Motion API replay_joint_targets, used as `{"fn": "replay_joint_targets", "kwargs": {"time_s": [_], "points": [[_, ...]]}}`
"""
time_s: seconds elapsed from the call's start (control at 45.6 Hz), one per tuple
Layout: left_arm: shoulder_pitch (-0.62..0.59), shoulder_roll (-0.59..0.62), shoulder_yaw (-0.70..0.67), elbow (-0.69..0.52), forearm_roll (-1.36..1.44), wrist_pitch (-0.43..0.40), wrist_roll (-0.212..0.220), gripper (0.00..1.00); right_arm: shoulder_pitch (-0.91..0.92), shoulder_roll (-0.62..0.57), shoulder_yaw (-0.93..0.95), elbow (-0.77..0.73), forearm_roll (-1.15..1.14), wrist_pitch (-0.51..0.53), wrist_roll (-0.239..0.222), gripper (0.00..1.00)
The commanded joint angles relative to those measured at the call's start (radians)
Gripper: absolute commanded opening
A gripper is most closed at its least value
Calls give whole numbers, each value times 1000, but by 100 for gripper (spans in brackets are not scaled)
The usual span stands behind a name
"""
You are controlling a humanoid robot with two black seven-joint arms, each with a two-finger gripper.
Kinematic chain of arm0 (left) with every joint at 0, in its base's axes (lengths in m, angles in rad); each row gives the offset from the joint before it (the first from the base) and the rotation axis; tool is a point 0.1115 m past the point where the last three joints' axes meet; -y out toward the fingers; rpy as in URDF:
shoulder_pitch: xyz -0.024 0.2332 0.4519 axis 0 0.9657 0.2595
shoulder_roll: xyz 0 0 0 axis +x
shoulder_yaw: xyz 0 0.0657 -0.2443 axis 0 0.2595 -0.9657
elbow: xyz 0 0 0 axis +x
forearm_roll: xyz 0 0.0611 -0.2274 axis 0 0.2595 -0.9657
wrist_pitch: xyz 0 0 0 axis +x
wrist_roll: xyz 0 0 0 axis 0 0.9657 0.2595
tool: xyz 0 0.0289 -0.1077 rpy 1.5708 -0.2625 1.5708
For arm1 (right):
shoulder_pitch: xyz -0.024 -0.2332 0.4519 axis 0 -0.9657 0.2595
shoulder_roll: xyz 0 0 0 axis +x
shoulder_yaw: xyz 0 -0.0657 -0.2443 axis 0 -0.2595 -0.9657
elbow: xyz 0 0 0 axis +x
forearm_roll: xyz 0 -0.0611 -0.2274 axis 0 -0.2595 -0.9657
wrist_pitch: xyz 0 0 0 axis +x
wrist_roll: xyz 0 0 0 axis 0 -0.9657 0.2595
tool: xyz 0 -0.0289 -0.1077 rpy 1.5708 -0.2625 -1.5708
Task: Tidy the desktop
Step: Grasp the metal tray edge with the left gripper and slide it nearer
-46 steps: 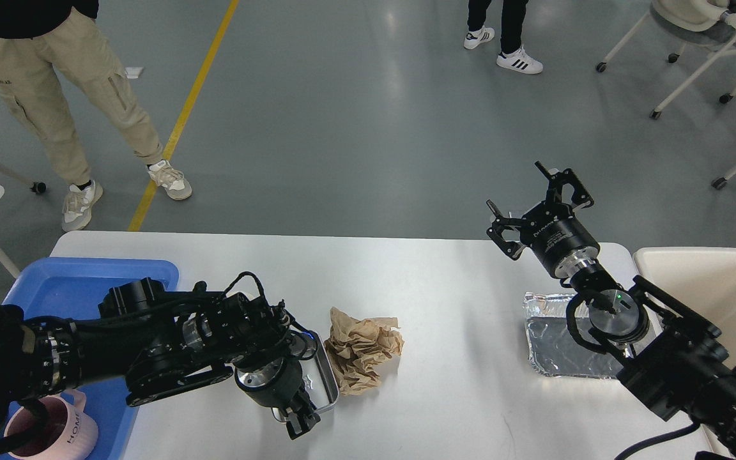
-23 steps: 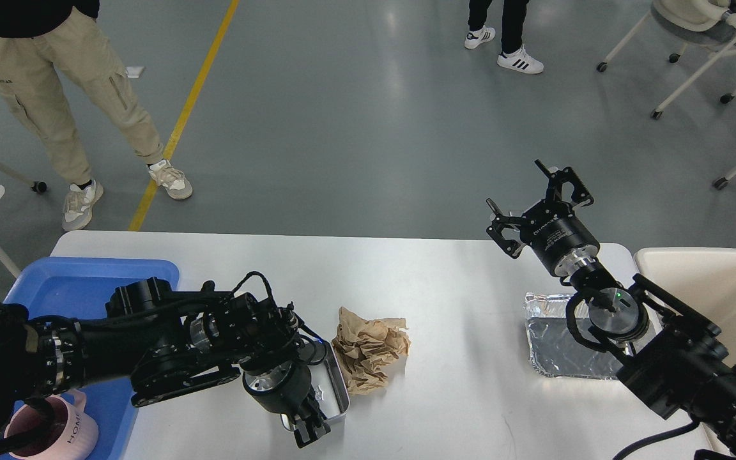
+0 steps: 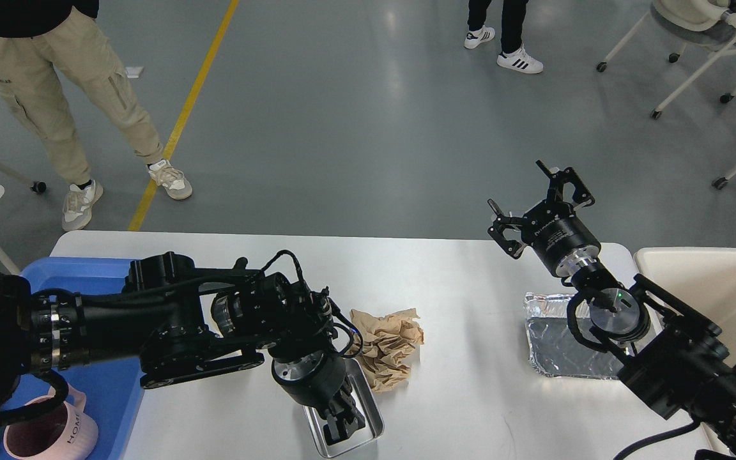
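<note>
The left fingers (image 3: pixel 340 427), whose state cannot be told, are held over the steel tray (image 3: pixel 371 418) beside the crumpled paper (image 3: pixel 388 344); the right fingers (image 3: pixel 537 198) are held apart, well away

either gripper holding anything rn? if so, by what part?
Right gripper: open, empty, raised above the desktop. Left gripper points down over the metal tray; it doesn't grip the tray.

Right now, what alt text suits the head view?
The left gripper hovers over a small metal tray on the white desktop, beside crumpled brown paper. The right gripper hovers open above foil.
</note>
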State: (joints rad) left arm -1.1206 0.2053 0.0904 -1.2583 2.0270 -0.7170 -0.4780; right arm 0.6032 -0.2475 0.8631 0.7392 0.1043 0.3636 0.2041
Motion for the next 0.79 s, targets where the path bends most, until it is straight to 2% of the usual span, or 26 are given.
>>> {"fn": "replay_joint_targets", "kwargs": {"time_s": [0.0, 0.373, 0.483, 0.549, 0.592, 0.636, 0.702, 0.768], "points": [[-11, 35, -17, -29, 1, -18, -5, 1, 0, 1, 1, 3, 0, 0, 0, 100], [16, 48, -8, -29, 1, -16, -4, 1, 1, 1, 1, 6, 0, -3, 0, 100], [18, 55, -20, -29, -4, -21, -1, 7, 1, -1, 1, 5, 0, -2, 0, 100], [21, 65, -26, -27, -27, -21, 12, 19, -2, -1, -1, 2, 0, -2, 0, 100], [21, 80, -32, -29, -59, -19, 21, 30, -3, -1, -1, 2, 0, 0, 0, 100], [24, 94, -49, -26, -86, -15, 48, 40, -6, -1, -1, 0, 0, 0, 0, 100], [38, 121, -93, -21, -129, -9, 131, 50, -14, -1, -1, 3, 0, 0, 0, 100], [65, 152, -165, -16, -181, -6, 229, 72, -16, -1, -3, 2, 0, 0, 0, 100]]}}
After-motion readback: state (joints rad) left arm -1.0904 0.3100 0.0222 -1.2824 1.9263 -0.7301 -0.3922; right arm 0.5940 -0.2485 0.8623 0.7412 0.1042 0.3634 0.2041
